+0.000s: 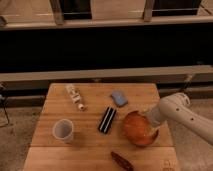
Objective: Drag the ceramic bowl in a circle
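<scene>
The ceramic bowl is a wide, shallow orange-red bowl on the right part of the wooden table. It sits upright, with its inside facing up. My white arm comes in from the right, and my gripper is at the bowl's right rim, touching it. The bowl and the arm's end hide the gripper's tips.
A whitish cup stands at the left. A black flat pack lies left of the bowl, a blue object behind it, a small white bottle at the back left, and a dark reddish item at the front edge.
</scene>
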Motion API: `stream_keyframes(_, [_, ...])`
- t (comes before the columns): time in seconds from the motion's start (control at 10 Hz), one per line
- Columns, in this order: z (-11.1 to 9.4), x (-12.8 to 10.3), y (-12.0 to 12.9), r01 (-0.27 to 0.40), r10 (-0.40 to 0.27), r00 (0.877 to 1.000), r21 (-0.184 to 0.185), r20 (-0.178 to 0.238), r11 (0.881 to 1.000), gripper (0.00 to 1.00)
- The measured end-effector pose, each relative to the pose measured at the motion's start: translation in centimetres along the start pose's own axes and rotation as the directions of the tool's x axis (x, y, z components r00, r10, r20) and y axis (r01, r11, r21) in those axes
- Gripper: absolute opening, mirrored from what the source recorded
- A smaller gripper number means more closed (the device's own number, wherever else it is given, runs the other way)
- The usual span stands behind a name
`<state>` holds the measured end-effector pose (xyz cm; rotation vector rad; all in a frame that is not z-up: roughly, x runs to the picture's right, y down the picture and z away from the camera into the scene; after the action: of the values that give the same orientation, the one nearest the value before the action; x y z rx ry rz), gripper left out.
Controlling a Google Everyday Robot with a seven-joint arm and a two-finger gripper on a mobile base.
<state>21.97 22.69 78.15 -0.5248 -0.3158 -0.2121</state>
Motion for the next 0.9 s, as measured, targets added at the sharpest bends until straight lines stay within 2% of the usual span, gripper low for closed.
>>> stream_keyframes(0.2, [0.2, 0.0, -1.4, 0.015, -0.015, 1.000, -0.006, 0.003, 1.000, 0.80])
stream_keyframes(0.5, [0.9, -0.2, -3.1, 0.042, -0.042, 0.999, -0.040, -0.007, 0.998, 0.80])
stream_keyframes(0.8, [2.2, 0.0, -3.9, 0.071, -0.076, 0.996, -0.105, -0.042, 0.992, 0.80])
stream_keyframes(0.9, [2.8, -0.1, -4.2, 0.086, -0.095, 0.994, -0.137, -0.059, 0.987, 0.80])
